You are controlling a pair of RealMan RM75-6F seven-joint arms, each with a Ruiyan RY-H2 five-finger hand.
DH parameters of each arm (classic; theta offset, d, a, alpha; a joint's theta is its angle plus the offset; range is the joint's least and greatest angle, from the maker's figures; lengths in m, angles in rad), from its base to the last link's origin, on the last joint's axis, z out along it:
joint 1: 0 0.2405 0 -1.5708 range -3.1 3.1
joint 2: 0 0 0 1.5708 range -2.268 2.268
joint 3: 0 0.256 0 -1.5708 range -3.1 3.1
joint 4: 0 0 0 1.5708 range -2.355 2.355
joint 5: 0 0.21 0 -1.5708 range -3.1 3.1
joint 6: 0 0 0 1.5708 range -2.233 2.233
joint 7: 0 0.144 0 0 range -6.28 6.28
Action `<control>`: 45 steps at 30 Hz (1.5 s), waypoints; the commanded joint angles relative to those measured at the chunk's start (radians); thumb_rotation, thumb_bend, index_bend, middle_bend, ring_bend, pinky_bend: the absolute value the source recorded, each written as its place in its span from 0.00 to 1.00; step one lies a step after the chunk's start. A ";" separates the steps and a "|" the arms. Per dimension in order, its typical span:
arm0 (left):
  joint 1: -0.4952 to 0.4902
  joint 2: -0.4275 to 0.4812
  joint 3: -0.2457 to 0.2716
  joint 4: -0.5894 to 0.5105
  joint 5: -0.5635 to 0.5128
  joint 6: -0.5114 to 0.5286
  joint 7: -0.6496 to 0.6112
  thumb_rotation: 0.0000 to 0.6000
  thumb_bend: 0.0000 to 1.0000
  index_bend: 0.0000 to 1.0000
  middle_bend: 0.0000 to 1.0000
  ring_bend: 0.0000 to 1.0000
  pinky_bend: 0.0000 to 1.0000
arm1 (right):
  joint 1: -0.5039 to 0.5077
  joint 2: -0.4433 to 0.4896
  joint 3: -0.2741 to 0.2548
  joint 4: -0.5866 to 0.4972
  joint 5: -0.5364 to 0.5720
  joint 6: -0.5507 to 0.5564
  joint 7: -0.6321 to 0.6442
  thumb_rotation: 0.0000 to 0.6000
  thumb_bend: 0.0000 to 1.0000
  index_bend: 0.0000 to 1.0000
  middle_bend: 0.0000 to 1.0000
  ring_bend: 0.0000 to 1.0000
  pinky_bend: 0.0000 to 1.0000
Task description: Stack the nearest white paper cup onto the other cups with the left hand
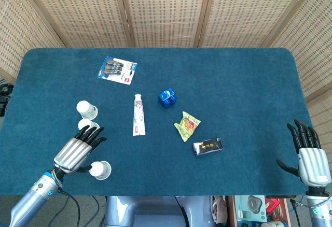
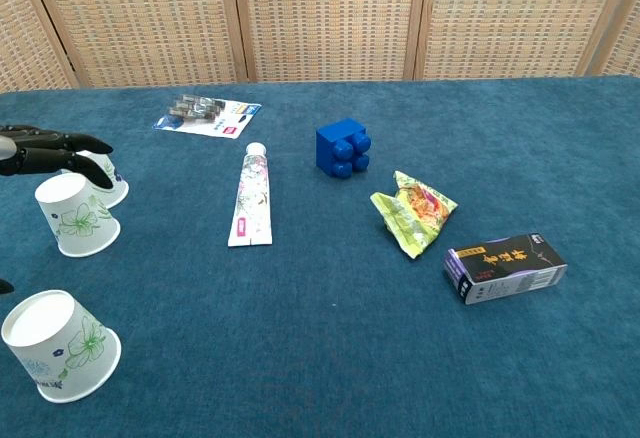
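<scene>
Left robot hand (image 1: 77,150) hovers over the tabletop's (image 1: 238,92) near-left corner, palm down, fingers spread and holding nothing; its dark thumb tip sits just beside the nearest cup (image 1: 99,170). In the chest view only the fingertips (image 2: 60,150) show at the left edge, in front of the far cup.

Nearest cup: white paper, faint green-blue floral print on the wall. It stands upside down, long axis vertical, closed base up and the wider mouth down on the blue cloth, close to the near edge at the left.

Middle cup (image 2: 75,216) and far cup (image 1: 86,109) stand further back along the left side, also inverted, same print, touching or nearly so.

Moving right: blister pack (image 1: 117,70) toward the far edge; toothpaste tube (image 1: 138,114) lying flat, cap toward the far edge; blue block (image 1: 167,97); green snack packet (image 1: 187,125); small dark box (image 1: 207,146).

Right robot hand (image 1: 309,157) hangs off the near-right corner, fingers spread, empty.
</scene>
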 commanded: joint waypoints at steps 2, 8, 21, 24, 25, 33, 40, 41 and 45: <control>0.005 -0.003 0.015 0.006 0.011 -0.022 0.001 1.00 0.20 0.17 0.00 0.00 0.00 | 0.000 0.000 0.001 0.001 0.002 -0.002 0.001 1.00 0.09 0.00 0.00 0.00 0.00; 0.001 0.012 0.029 -0.002 0.007 -0.063 0.006 1.00 0.20 0.17 0.00 0.00 0.00 | -0.001 0.001 0.004 0.001 0.008 -0.001 0.003 1.00 0.09 0.00 0.00 0.00 0.00; -0.003 0.027 0.030 -0.003 -0.038 -0.109 0.047 1.00 0.20 0.19 0.00 0.00 0.00 | -0.001 -0.001 0.005 0.000 0.010 -0.003 -0.001 1.00 0.09 0.00 0.00 0.00 0.00; -0.005 0.016 0.026 0.003 -0.046 -0.115 0.057 1.00 0.20 0.20 0.00 0.00 0.00 | -0.001 -0.001 0.005 0.000 0.011 -0.003 -0.001 1.00 0.09 0.00 0.00 0.00 0.00; -0.006 0.010 0.026 0.006 -0.048 -0.118 0.062 1.00 0.20 0.21 0.00 0.00 0.00 | -0.001 -0.001 0.005 0.000 0.010 -0.003 -0.001 1.00 0.09 0.00 0.00 0.00 0.00; -0.011 -0.041 0.014 0.036 -0.081 -0.136 0.093 1.00 0.20 0.25 0.00 0.00 0.00 | -0.003 0.001 0.006 -0.001 0.009 0.001 0.004 1.00 0.09 0.00 0.00 0.00 0.00; -0.007 -0.077 0.006 0.064 -0.099 -0.130 0.112 1.00 0.20 0.37 0.00 0.00 0.00 | -0.004 0.003 0.007 0.000 0.009 0.002 0.010 1.00 0.09 0.00 0.00 0.00 0.00; -0.007 -0.082 0.005 0.069 -0.101 -0.130 0.109 1.00 0.20 0.38 0.00 0.00 0.00 | -0.004 0.003 0.006 -0.001 0.008 0.002 0.010 1.00 0.09 0.00 0.00 0.00 0.00; -0.009 -0.102 0.001 0.086 -0.105 -0.138 0.102 1.00 0.20 0.40 0.00 0.00 0.00 | -0.004 0.003 0.006 -0.002 0.007 0.003 0.009 1.00 0.09 0.00 0.00 0.00 0.00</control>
